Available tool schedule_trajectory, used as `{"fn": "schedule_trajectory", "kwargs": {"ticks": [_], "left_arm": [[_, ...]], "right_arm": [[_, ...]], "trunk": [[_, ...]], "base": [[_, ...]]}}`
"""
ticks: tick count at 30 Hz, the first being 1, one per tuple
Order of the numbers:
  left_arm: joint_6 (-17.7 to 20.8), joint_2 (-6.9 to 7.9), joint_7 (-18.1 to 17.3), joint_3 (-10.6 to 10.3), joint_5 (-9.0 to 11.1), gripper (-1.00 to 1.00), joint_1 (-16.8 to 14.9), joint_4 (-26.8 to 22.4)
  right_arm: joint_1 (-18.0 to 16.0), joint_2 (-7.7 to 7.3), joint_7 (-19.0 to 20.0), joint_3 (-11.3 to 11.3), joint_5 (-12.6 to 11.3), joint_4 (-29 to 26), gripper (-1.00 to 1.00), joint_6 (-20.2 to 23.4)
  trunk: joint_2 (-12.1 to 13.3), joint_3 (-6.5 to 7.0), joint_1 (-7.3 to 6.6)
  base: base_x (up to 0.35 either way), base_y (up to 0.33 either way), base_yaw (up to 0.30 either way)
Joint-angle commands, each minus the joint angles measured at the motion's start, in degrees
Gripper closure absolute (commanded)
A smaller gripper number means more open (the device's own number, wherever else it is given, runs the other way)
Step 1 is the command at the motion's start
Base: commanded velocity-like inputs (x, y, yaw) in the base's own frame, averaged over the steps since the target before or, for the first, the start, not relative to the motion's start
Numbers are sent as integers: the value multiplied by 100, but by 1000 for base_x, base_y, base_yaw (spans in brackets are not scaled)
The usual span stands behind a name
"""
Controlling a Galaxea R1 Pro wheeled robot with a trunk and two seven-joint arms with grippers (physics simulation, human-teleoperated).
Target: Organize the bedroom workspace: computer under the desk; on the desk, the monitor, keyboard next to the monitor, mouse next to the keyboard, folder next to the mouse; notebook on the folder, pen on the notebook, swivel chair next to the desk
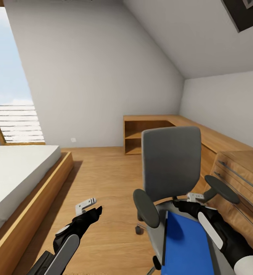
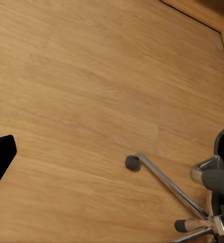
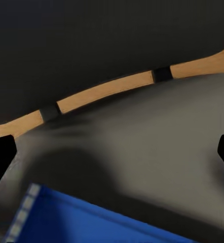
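Risk here comes mostly from the swivel chair (image 1: 171,168) itself, because it stands on casters and can roll or turn if an arm pushes it. The blue folder (image 1: 187,248) lies flat on the grey seat, with its far edge short of the backrest, so some bare seat shows between them. The right gripper (image 1: 193,198) reaches over the seat close to the base of the backrest, beyond that far edge of the folder. In the right wrist view its fingers (image 3: 0,159) stand wide apart at both sides of the picture, with nothing between them, and the folder (image 3: 86,223) is a little below their line.

I judge that the next step is to take the folder by this far edge. If the fingers come down on the seat instead of around the edge, they may push the folder toward the front and off the seat to the wooden floor (image 1: 103,179). A thin, flat folder gives very little to grip, so it may also slip out when lifted.

The right forearm passes near the right armrest (image 1: 221,189); a bump there could rotate the chair and move the folder away from the fingers.

The left gripper (image 1: 89,208) hangs over the floor beside the chair, fingers apart and empty. The left wrist view shows a caster (image 2: 133,162) and a chrome leg of the chair base.

The wooden bench (image 1: 187,126) runs along the right wall, behind the chair.
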Motion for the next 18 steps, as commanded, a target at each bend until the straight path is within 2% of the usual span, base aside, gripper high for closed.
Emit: {"fn": "schedule_trajectory", "kwargs": {"ticks": [1, 10, 18], "left_arm": [[5, 4, 47, -13, 36, -100, -8, -6], [7, 4, 47, -13, 38, -100, -8, -6], [8, 4, 47, -13, 37, -100, -8, -1]], "right_arm": [[-2, -6, -26, 15, -35, -10, -100, 19], [-2, -2, -26, 19, -28, -10, -100, 19], [-2, -4, -18, 3, -27, -10, -100, 19]], "trunk": [[-3, -6, -1], [-3, -6, -1], [-3, -6, -1]], "base": [[0, 0, 274], [0, 0, 257], [0, 0, 69]]}}
